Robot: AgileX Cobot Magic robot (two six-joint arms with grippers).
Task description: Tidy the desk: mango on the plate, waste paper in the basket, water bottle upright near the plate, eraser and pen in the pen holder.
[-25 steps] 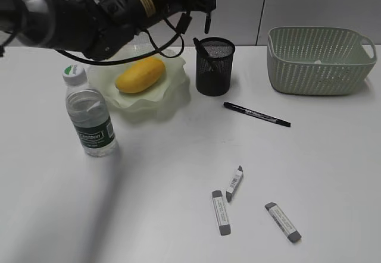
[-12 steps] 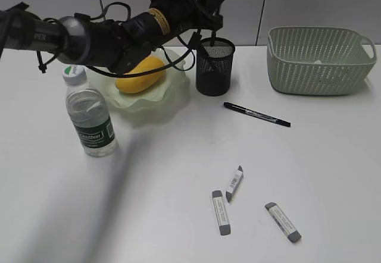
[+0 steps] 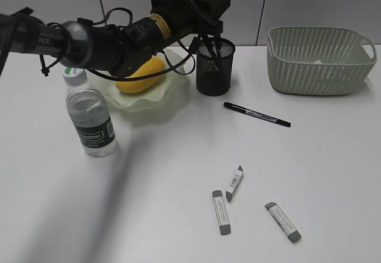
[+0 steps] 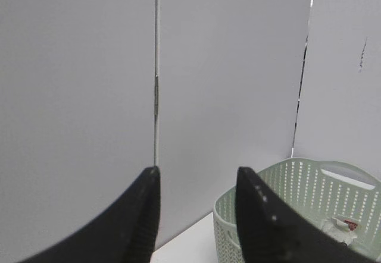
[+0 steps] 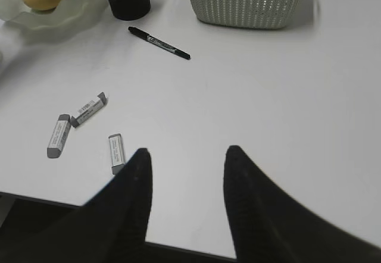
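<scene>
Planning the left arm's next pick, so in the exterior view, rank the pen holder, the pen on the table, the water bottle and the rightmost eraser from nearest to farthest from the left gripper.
From the left gripper:
1. Pen holder, directly below it.
2. Pen, on the table to the right of the holder.
3. Water bottle, upright at far left.
4. Rightmost eraser, near the front edge.

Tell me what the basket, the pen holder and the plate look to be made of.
Basket: pale green moulded plastic by its look, matte, walls pierced with regular rows of holes.
Pen holder: black wire mesh, probably metal; light shows through the fine grid.
Plate: translucent pale green with a wavy rim and soft sheen, plastic or glass; cannot tell which.
</scene>
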